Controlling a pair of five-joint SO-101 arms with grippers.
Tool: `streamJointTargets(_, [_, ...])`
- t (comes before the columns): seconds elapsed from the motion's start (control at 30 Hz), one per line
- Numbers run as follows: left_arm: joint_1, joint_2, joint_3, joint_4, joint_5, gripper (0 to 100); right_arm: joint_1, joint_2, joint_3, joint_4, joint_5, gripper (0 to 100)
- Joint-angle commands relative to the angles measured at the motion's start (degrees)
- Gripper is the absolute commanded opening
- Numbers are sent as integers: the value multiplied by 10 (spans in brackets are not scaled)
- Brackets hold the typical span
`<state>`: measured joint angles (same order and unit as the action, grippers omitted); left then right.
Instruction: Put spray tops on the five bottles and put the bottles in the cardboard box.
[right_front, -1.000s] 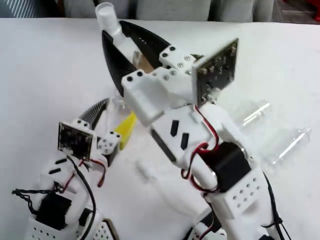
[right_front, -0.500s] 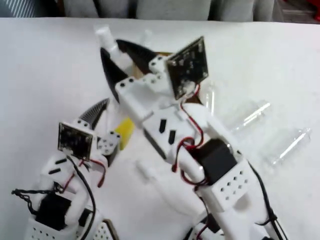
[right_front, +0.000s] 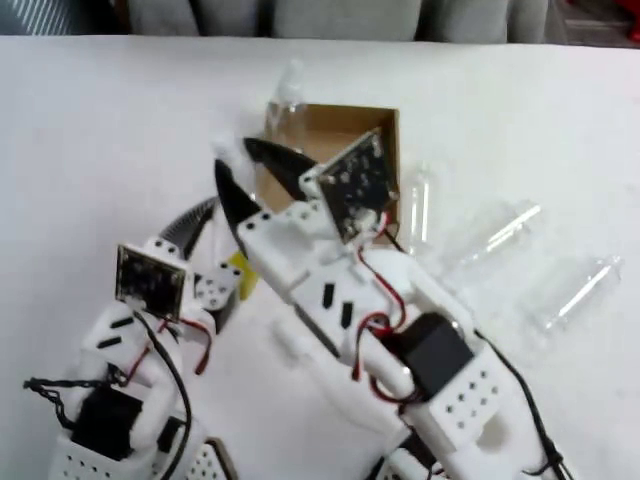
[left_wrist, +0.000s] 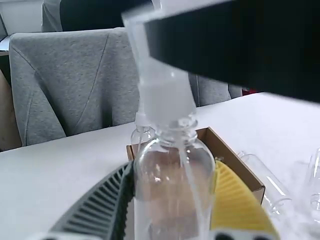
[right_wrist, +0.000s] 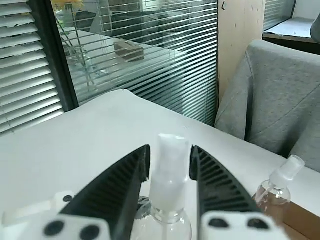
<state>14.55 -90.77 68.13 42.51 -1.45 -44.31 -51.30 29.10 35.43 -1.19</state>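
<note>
A clear bottle (left_wrist: 167, 175) stands upright between the grey and yellow fingers of my left gripper (left_wrist: 170, 205), which is shut on its body at the near left of the table (right_front: 222, 235). A white spray top (right_wrist: 170, 170) sits on that bottle's neck, its tube hanging down inside. My right gripper (right_wrist: 169, 150) is shut on the top from the side, one black finger on either side (right_front: 235, 158). Just behind stands the cardboard box (right_front: 335, 130), and a bottle with a spray top (right_wrist: 280, 185) stands upright at its far left corner.
Three clear bottles without tops lie on the table right of the box: one beside it (right_front: 420, 205), one farther right (right_front: 500, 230), one near the right edge (right_front: 580, 290). The right arm's body crosses the table's middle. Grey chairs stand past the far edge.
My right gripper has come down and toward me from the far left with the spray top, bringing it onto the neck of the held bottle. The left arm has kept still.
</note>
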Motion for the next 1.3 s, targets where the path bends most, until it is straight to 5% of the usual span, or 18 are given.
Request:
streamJointTargets(0.0, [3, -7, -6, -3, -3, 53, -5, -46, -4, 26, 2, 115])
streamJointTargets(0.2, [2, -7, -7, -3, -3, 53, 5, -96, -4, 47, 2, 113])
streamJointTargets(0.37, [-10, -7, -10, -5, 0, 53, 96, -134, 0, 118, 2, 58])
streamJointTargets(0.5, [-55, -6, -18, -39, 69, 53, 143, -159, 48, 163, 2, 30])
streamJointTargets(0.63, [-70, -3, -14, -83, 126, 53, 135, -182, 122, 162, 2, 18])
streamJointTargets(0.8, [-67, -2, 16, -164, 195, 53, 25, -239, 206, 160, 5, 18])
streamJointTargets(1.0, [-61, 18, 35, -231, 236, 53, -77, -305, 355, 22, 6, 17])
streamJointTargets(1.27, [-26, 136, -59, -166, 234, 53, -64, -330, 501, -167, 6, 17])
